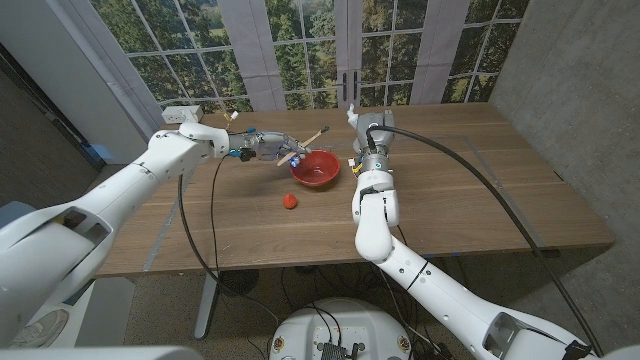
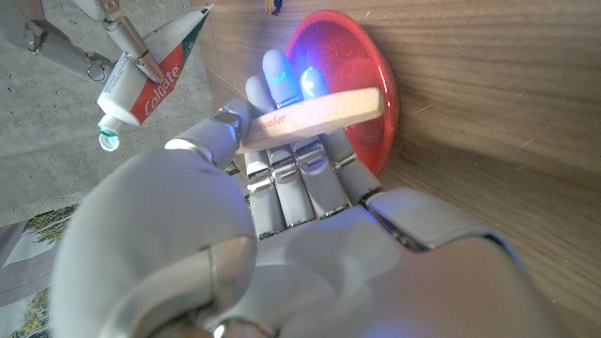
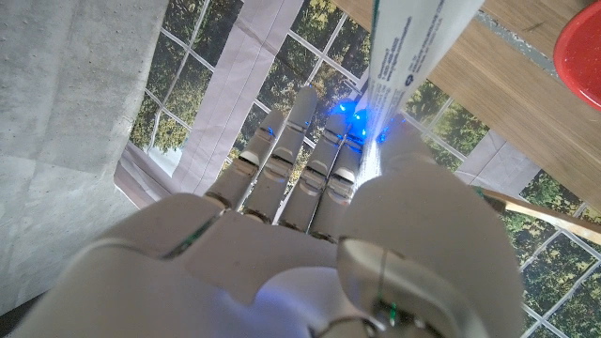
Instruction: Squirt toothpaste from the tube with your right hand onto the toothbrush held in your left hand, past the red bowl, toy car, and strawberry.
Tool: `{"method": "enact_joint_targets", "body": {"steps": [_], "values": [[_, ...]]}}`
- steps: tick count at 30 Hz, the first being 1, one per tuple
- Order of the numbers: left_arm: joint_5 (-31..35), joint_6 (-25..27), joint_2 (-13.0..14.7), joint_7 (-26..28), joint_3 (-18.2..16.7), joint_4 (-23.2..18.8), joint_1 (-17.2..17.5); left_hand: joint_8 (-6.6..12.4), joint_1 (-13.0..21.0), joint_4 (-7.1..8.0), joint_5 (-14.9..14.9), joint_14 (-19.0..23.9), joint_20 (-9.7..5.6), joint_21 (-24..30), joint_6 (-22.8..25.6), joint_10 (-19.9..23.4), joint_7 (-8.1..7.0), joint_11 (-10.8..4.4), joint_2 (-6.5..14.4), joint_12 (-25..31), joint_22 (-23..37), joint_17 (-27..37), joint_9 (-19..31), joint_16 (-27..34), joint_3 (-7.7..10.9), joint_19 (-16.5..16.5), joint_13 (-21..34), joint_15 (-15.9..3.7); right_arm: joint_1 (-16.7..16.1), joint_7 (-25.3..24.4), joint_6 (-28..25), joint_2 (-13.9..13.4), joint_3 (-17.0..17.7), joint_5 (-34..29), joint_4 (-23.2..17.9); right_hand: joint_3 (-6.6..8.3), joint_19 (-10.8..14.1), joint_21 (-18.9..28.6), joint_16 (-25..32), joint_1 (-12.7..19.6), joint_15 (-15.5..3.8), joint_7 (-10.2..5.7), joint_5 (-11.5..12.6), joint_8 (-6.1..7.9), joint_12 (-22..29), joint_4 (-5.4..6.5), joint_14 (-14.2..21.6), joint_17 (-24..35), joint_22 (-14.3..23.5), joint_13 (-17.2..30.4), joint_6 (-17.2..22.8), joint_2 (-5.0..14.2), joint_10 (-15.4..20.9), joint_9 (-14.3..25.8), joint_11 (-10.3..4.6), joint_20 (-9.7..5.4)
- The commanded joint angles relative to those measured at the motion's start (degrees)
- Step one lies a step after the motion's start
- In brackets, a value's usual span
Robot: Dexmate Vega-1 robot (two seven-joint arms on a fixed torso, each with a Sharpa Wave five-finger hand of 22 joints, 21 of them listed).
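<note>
Both things held, no paste on the brush yet.
Left robot hand grips the toothbrush over the bowl; right robot hand grips the tube beside the bowl, squeezing still to do.

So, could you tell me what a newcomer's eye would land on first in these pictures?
Probably the red bowl, the brightest thing on the wooden table, with a small strawberry on the table in front of it. Next, the left hand holding a wooden toothbrush above the bowl, while the right hand grips a toothpaste tube beside it.
</note>
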Motion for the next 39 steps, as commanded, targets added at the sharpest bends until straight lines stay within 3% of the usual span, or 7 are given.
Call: {"method": "enact_joint_targets", "body": {"steps": [1,19,39], "values": [[2.12,4.13,3.31,8.01,-0.93,-7.64,2.31,0.38,2.54,0.37,0.54,4.56,-5.15,0.29,0.62,7.09,0.81,-6.6,2.72,0.16,-0.04,0.05,0.14,-0.25,0.97,0.15,0.06,-6.43,-0.35,3.8,0.04,0.46,0.9,-2.11,-0.1,0.31,-0.05,0.23,-0.23,-0.43,-6.48,0.46,-0.17,-0.05,-0.25,-0.18,0.44,-0.17,-0.01,0.28,-0.32,-0.3,-0.21,-0.03,0.56,0.44],[3.52,7.39,6.17,16.55,-2.28,-15.91,5.76,0.27,2.4,0.46,0.54,4.51,-5.05,0.2,0.2,6.87,0.44,-6.77,2.75,-0.34,-0.05,-0.07,0.15,-0.36,0.94,0.03,-0.55,-6.41,-1.84,11.18,0.33,1.83,3.9,-5.04,-0.14,0.23,-0.17,0.31,-1.49,-1.0,-6.53,0.54,-0.24,-0.39,-0.95,-0.32,-0.21,-1.25,0.0,0.82,-0.79,-0.65,-0.67,-0.06,0.76,0.62],[2.97,-3.56,4.58,19.13,-4.96,-14.4,10.04,0.49,1.88,0.64,0.56,3.78,-5.06,-0.16,0.41,6.81,-0.16,-7.5,2.74,-1.48,-0.03,-0.08,-0.07,-0.72,0.79,-0.82,-2.09,-6.38,-2.86,13.99,-0.37,1.64,6.45,-5.17,0.81,0.25,-0.13,0.45,-1.75,-1.07,-6.57,0.51,-0.34,-0.42,-1.21,-0.54,-0.12,-1.59,0.02,1.39,-0.57,-0.51,-0.22,-0.04,0.7,0.6]]}}
